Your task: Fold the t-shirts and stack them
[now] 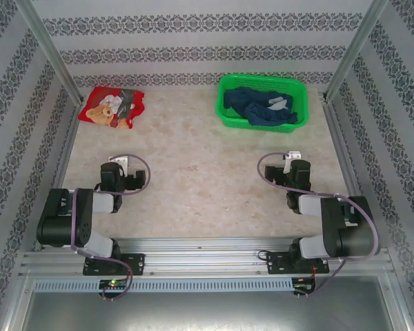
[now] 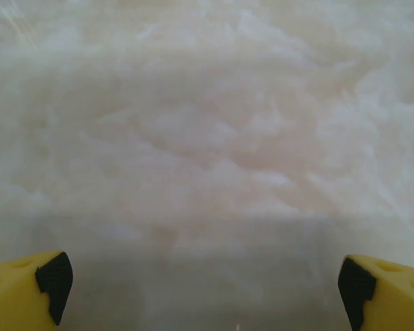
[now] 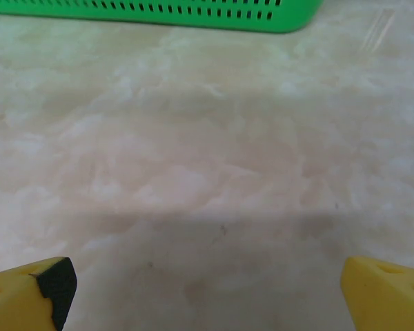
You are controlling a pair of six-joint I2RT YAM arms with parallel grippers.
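Red t-shirt (image 1: pixel 112 107): lies in a crumpled heap at the far left corner of the table (image 1: pixel 207 186), flat on the surface, teddy-bear print facing up with some white and grey patches beside it. Navy t-shirt (image 1: pixel 261 110): bunched up inside the green mesh basket (image 1: pixel 262 79) at the far right of the table, dark blue folds with one pale patch (too small to read as a print). The two shirts sit well apart, neither folded neatly.

Count: two t-shirts, one basket, two arms.

Left gripper (image 2: pixel 205 283): yellow fingers with black pads spread wide, hovering low over bare marbled tabletop, near side, left. Right gripper (image 3: pixel 214 284): fingers spread just as wide over bare tabletop, near side, right, with the basket's green wall across the top of the right wrist view. Both grippers are well apart from either shirt.
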